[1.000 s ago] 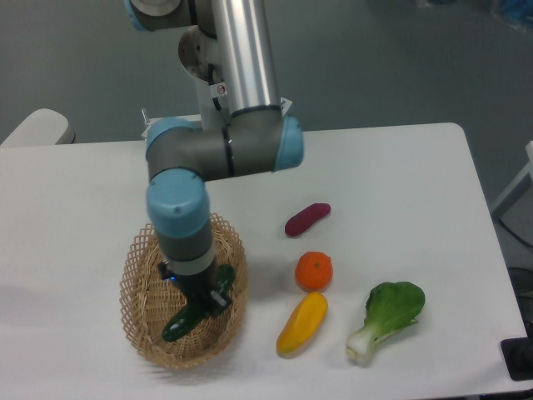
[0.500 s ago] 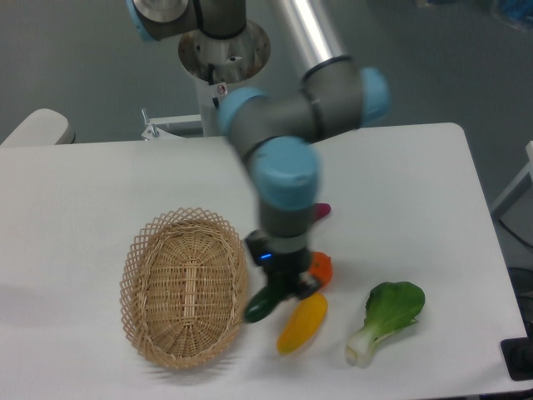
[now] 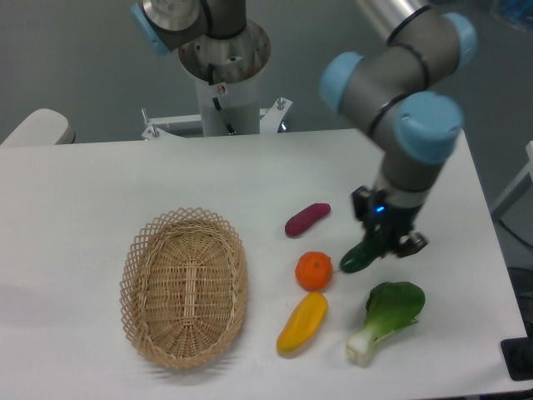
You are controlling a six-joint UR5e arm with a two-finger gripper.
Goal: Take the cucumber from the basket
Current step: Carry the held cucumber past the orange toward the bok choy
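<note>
Your gripper is holding the cucumber tight near its middle, and the cucumber hangs down at a slant from the fingers, out of the basket, which sits far off to the side. Just under and beside the gripper are the orange and the leafy bok choy, with the yellow pepper a bit lower and the purple sweet potato off to the basket side. I think you should keep the squeeze firm, hold the cucumber high and go slow so the low tip does not bump them
</note>
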